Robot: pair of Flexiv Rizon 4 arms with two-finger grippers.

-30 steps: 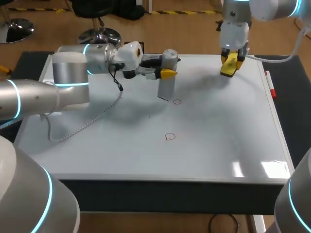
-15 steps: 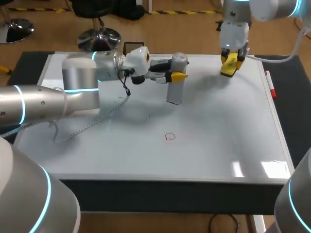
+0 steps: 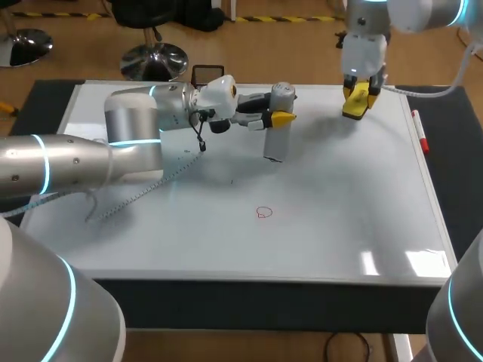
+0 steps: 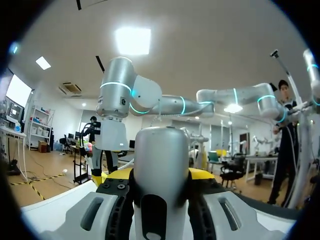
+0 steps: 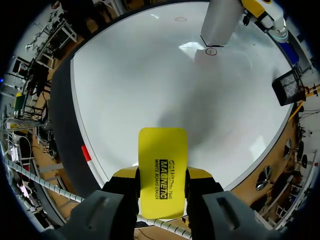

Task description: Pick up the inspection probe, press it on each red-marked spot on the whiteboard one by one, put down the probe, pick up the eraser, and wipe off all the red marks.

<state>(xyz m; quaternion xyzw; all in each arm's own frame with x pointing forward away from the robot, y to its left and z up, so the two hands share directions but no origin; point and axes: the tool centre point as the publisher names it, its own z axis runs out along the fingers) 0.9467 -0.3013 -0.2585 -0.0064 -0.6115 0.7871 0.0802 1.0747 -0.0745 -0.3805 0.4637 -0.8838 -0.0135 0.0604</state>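
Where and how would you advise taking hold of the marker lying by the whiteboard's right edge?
Grip the marker mid-barrel from straight above, closing across its narrow width. It lies flat along the whiteboard's right edge, so likely only its long sides are exposed.

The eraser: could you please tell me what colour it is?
The eraser is yellow with black print; the right wrist view shows it best.

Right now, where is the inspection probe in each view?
Head view: inspection probe upright over the whiteboard, in the left gripper.
Left wrist view: inspection probe close up, in the left gripper.
Right wrist view: inspection probe far beyond the eraser.
Shared landmark: left gripper's yellow tips.
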